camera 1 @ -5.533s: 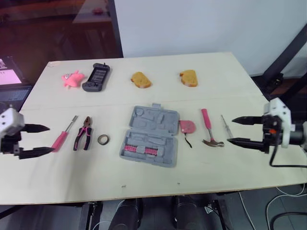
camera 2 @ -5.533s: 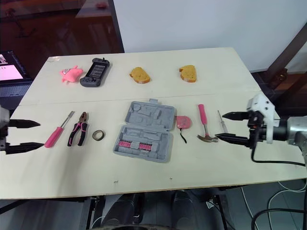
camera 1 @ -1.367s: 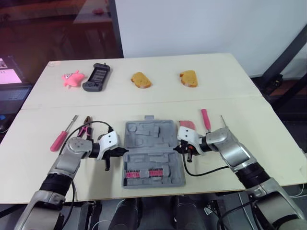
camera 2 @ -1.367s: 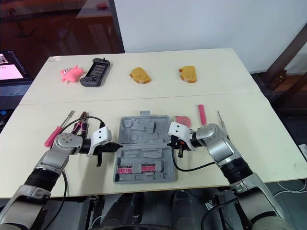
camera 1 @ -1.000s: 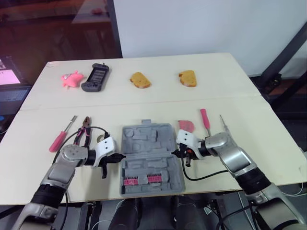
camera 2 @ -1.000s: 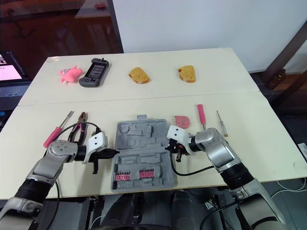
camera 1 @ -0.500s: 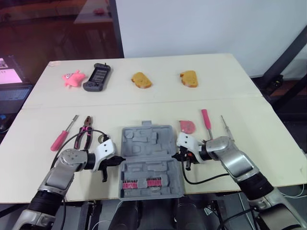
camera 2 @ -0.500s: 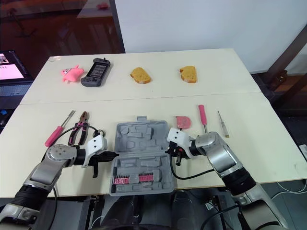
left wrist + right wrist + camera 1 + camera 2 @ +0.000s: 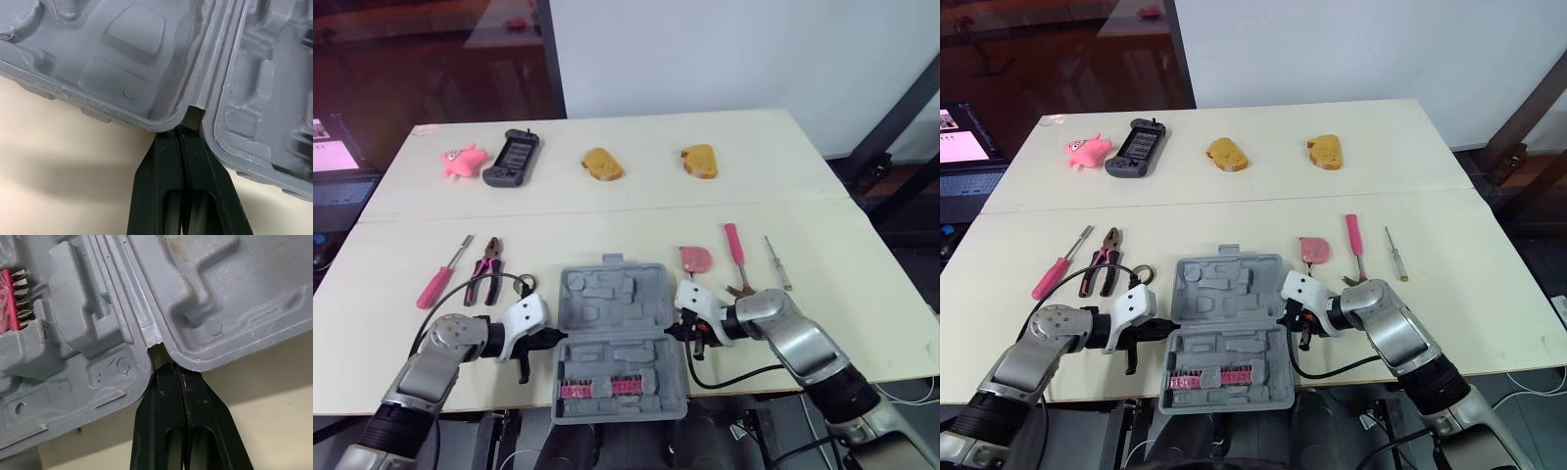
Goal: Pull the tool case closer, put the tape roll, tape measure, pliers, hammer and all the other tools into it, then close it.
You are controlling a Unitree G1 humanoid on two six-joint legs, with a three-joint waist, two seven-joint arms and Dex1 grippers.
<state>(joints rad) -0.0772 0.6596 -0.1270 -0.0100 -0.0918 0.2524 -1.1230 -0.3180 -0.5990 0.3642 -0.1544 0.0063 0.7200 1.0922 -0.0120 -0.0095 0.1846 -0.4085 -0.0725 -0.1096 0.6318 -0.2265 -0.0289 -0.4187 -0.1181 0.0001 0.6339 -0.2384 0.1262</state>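
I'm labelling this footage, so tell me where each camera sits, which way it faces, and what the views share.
Eye views: on the head, facing forward and down at the open grey plastic tool case on the cream table; both arms show, left gripper and right gripper flanking it.
Left wrist view: on that wrist, facing along shut black fingers into the case's hinge notch.
Right wrist view: the same from the opposite side.
Shared: every view shows the case.

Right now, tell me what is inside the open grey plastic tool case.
The grey plastic tool case holds a pink rack of screwdriver bits in its near half; its far half has bare moulded recesses. No loose tool lies in it. Anything beneath the rack is covered.
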